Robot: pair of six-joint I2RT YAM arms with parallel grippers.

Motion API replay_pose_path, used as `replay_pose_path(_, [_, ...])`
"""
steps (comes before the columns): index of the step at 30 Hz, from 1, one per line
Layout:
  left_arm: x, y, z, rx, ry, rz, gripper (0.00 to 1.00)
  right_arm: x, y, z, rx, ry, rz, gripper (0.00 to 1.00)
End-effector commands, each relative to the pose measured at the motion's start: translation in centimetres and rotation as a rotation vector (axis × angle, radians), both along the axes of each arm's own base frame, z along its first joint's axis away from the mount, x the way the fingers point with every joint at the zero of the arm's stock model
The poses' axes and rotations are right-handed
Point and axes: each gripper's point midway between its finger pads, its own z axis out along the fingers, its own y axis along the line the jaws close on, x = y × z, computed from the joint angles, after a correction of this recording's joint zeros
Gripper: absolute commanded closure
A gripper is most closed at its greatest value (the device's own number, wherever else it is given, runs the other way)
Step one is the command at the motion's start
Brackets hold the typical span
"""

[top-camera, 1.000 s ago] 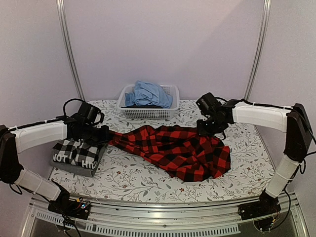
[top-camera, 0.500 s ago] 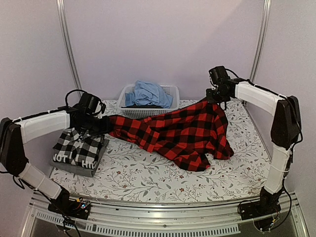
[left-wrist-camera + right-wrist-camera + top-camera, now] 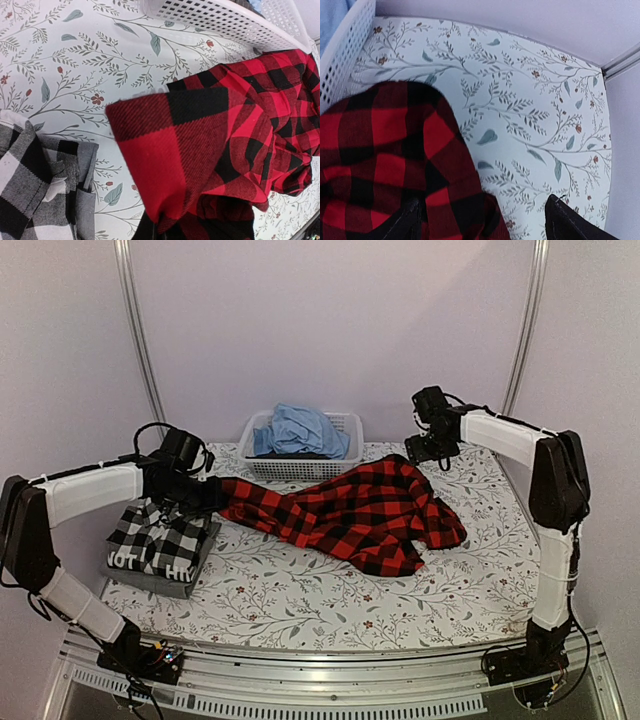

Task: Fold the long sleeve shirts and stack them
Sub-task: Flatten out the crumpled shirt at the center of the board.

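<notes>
Far left of the table (image 3: 290,605), you've got a two-shirt stack. The black-and-white check shirt (image 3: 160,538) sits folded on top of the dark grey lettered shirt (image 3: 145,579). Both look done.

Just right of the stack, your left gripper (image 3: 205,495) is pinching the left end of the red-and-black flannel (image 3: 350,515). In the left wrist view that corner is bunched up close to the lens. Cloth hides the fingers, so take "pinching" as my read.

The flannel runs rumpled across mid-table, in front of the white basket (image 3: 300,468), and it isn't flat or squared. The basket has blue cloth (image 3: 298,428) in it and something dark under that. I can't tell what it is.

Right side: your right gripper (image 3: 432,445) hovers above the flannel's far-right corner. Its fingers (image 3: 410,222) are spread with nothing clamped between them, and that corner lies slack on the table.

My estimate is two of three shirts finished. What's left:
- Re-grip the right end.
- Stretch the flannel flat.
- Fold the sleeves and body.
- Place it on the left stack.

Basket contents may add more work.
</notes>
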Motion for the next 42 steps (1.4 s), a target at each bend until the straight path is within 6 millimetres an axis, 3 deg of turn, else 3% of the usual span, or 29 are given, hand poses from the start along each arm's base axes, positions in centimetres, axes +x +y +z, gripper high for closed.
replay_pose_path(1, [-0.1, 0.3, -0.3, -0.001, 0.011, -0.003, 1.00, -7.7, 1.4, 2.6, 0.118, 0.003, 0.024, 0.15])
replay_pose_path(7, [-0.4, 0.3, -0.4, -0.006, 0.020, -0.004, 1.00, -15.8, 0.6, 0.2, 0.240, 0.054, -0.025, 0.16])
replay_pose_path(10, [-0.5, 0.2, -0.4, -0.008, 0.021, -0.008, 1.00, -18.9, -0.3, -2.7, 0.283, 0.101, -0.055, 0.19])
replay_pose_path(14, [-0.5, 0.3, -0.4, -0.003, 0.022, -0.009, 1.00, -21.1, -1.6, -5.1, 0.301, 0.123, -0.098, 0.24])
replay_pose_path(18, [-0.3, 0.2, -0.5, -0.003, 0.026, -0.014, 1.00, -20.8, -1.5, -6.1, 0.319, 0.086, -0.095, 0.27])
replay_pose_path(21, [-0.3, 0.2, -0.6, 0.004, 0.028, -0.019, 1.00, -19.7, -2.2, -6.3, 0.275, 0.039, -0.126, 0.35])
replay_pose_path(27, [-0.3, 0.4, -0.7, 0.012, 0.027, -0.022, 1.00, -17.9, -2.1, -6.9, 0.183, 0.033, -0.104, 0.64])
replay_pose_path(29, [-0.2, 0.5, -0.6, 0.015, 0.023, -0.021, 1.00, -17.9, -2.0, -7.5, 0.164, 0.061, -0.096, 0.70])
replay_pose_path(32, [-0.2, 0.7, -0.6, 0.016, 0.021, -0.021, 1.00, -18.0, -1.8, -7.2, 0.170, 0.072, -0.088, 0.87])
replay_pose_path(34, [-0.1, 0.8, -0.6, 0.019, 0.021, -0.023, 1.00, -18.0, -1.8, -6.4, 0.169, 0.084, -0.091, 0.99])
replay_pose_path(35, [-0.1, 0.9, -0.6, 0.021, 0.022, -0.021, 1.00, -18.0, -1.7, -5.7, 0.170, 0.088, -0.092, 1.00])
replay_pose_path(37, [-0.1, 1.2, -0.7, 0.032, 0.024, -0.021, 1.00, -18.0, -1.6, -4.0, 0.165, 0.104, -0.097, 1.00])
replay_pose_path(42, [0.2, 2.8, -0.6, 0.059, 0.027, -0.007, 1.00, -18.0, -1.3, 2.5, 0.171, 0.106, -0.072, 1.00])
